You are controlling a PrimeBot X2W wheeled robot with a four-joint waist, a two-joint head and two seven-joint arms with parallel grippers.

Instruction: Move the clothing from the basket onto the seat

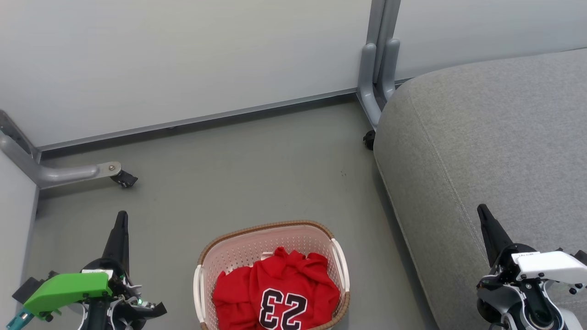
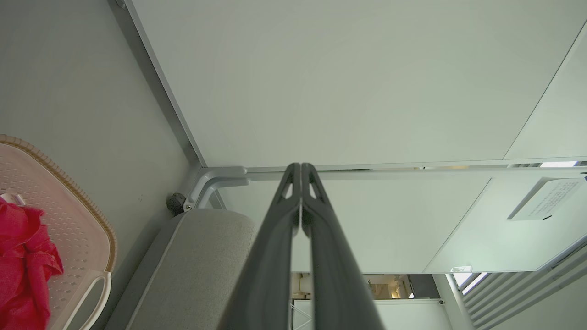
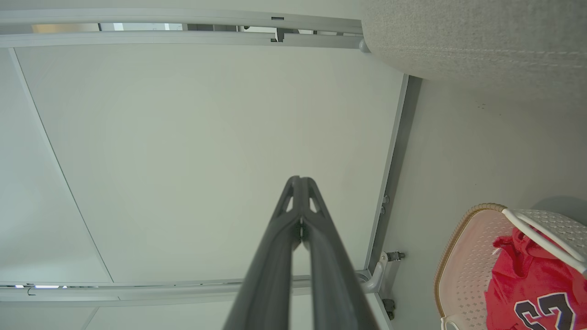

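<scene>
Red clothing (image 1: 279, 293) with a black "23" lies bunched in the cream basket (image 1: 229, 250) on the floor at the bottom middle of the head view. The grey seat (image 1: 486, 151) fills the right side. My left gripper (image 1: 121, 219) stands shut at the lower left, apart from the basket and holding nothing. Over the seat's near edge my right gripper (image 1: 482, 211) is shut and empty too. The left wrist view shows its shut gripper (image 2: 301, 167), the basket (image 2: 69, 220), the clothing (image 2: 23, 256) and the seat (image 2: 192, 266). In the right wrist view are its shut gripper (image 3: 299, 179), the basket (image 3: 463, 261), the clothing (image 3: 527, 279) and the seat (image 3: 472, 41).
Pale partition walls (image 1: 183, 59) stand behind, on grey metal feet with casters (image 1: 124, 178) at the left and by the seat's corner (image 1: 369, 140). Grey floor (image 1: 257, 174) stretches between walls, basket and seat.
</scene>
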